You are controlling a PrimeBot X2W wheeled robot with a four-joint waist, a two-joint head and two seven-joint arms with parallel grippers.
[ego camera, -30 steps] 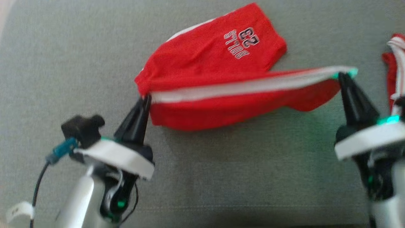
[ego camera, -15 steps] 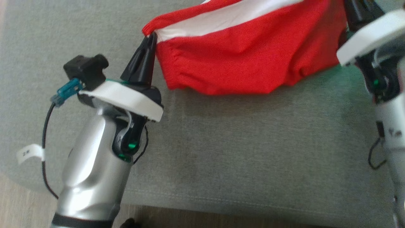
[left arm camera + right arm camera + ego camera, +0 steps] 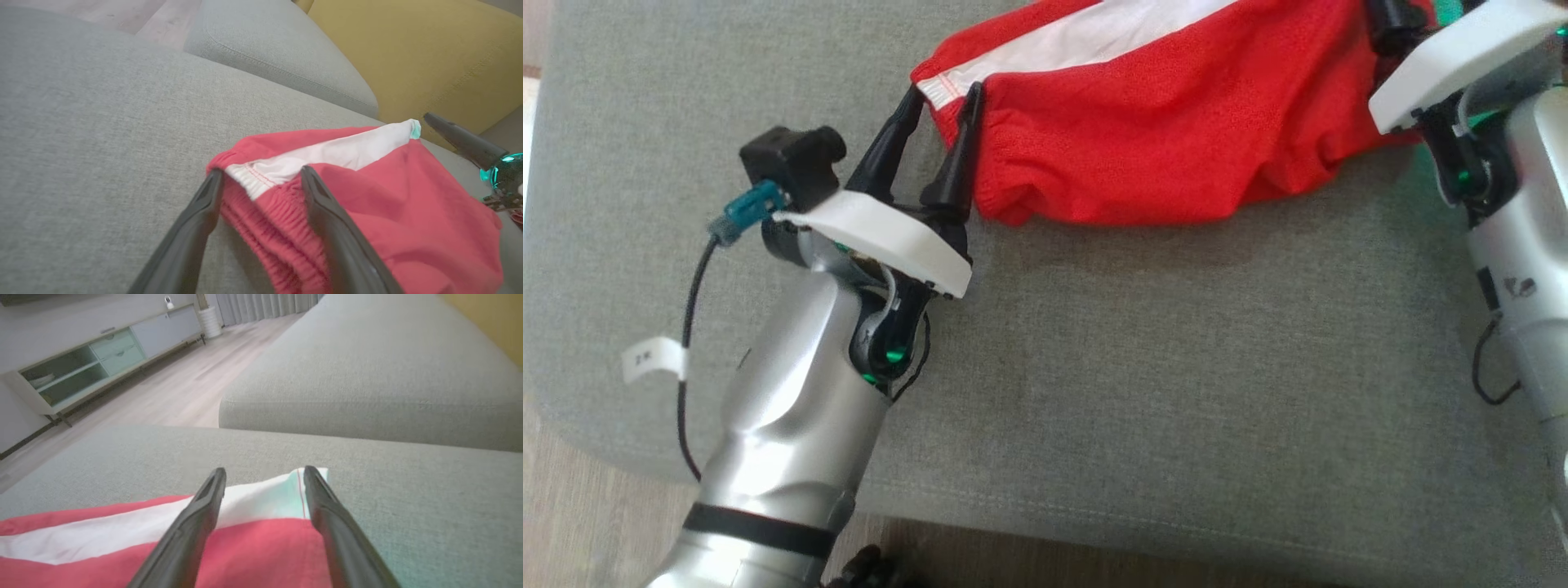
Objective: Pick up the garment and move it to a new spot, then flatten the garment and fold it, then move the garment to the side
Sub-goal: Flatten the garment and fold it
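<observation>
Red shorts [image 3: 1160, 139] with a white side stripe, bunched on a grey sofa cushion [image 3: 1176, 367], toward its far side and stretched out from left to right.

Left claw [image 3: 945, 90] at the left end of the shorts, fingers spread wide apart, clamped on nothing. Gathered waistband corner sitting in the gap between the two fingers. One finger just beside the red hem, over bare cushion; the other lying across the elastic folds, touching or nearly so, hard to tell which.

Right claw [image 3: 265, 469] at the right end, likewise wide apart and holding nothing. End of the white stripe lying between and below its fingertips. One fingertip at the very edge of the cloth, the other above the white band; contact impossible to judge.

Shorts resting slack on the cushion.

Second grey cushion [image 3: 367, 388] further off, with a yellow backrest [image 3: 429, 53] behind. Wooden floor [image 3: 171, 388] and a low cabinet [image 3: 94, 359] at the far left of the right wrist view.
</observation>
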